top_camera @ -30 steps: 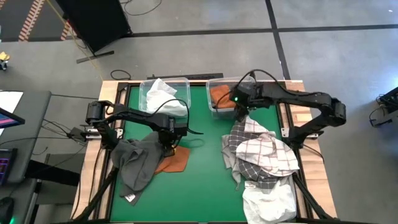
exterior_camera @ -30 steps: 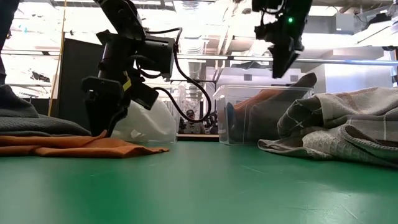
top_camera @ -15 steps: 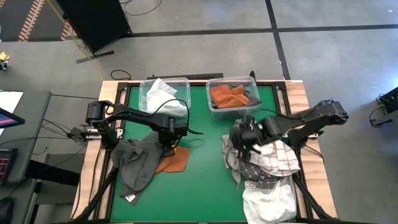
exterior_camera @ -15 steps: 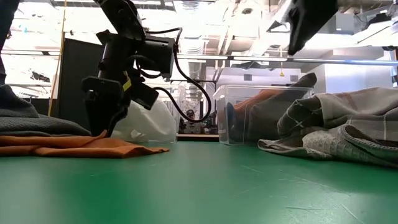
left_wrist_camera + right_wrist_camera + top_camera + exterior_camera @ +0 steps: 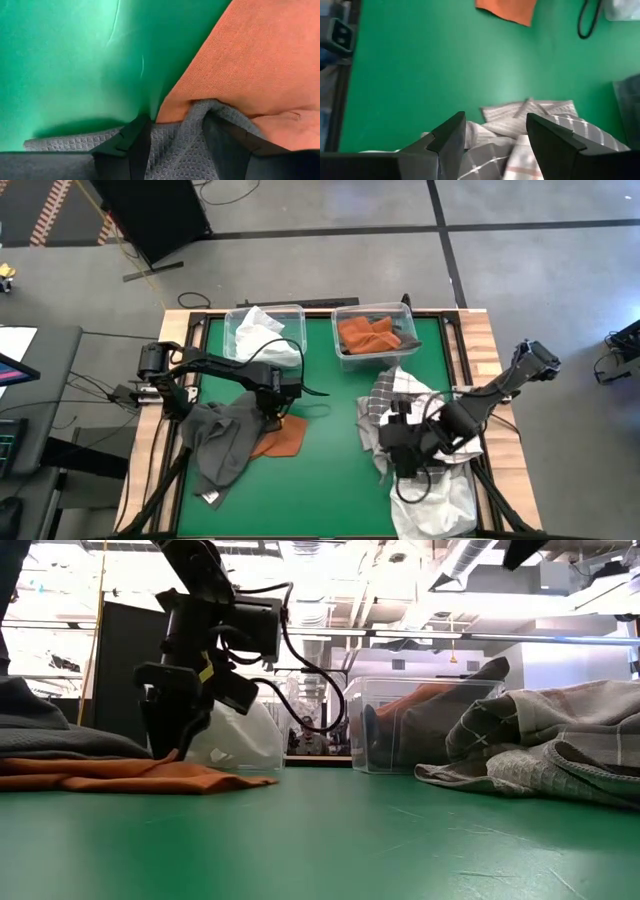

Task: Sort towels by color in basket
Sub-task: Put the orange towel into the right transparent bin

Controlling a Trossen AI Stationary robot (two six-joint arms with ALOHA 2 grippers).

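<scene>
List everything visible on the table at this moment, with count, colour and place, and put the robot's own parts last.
Clear bins: two, at the table's far edge; left bin holds white cloth, right bin holds orange cloth with something dark.
Orange towel: one, flat on the green mat, left of centre.
Dark grey towel: one, partly over the orange towel.
Checked towels: a white-and-grey heap, right side; count unclear.
White towel: one, near right corner, under the heap.
Left gripper: down at the dark grey towel's edge, a fold between its fingers.
Right gripper: open, above the checked heap.
</scene>
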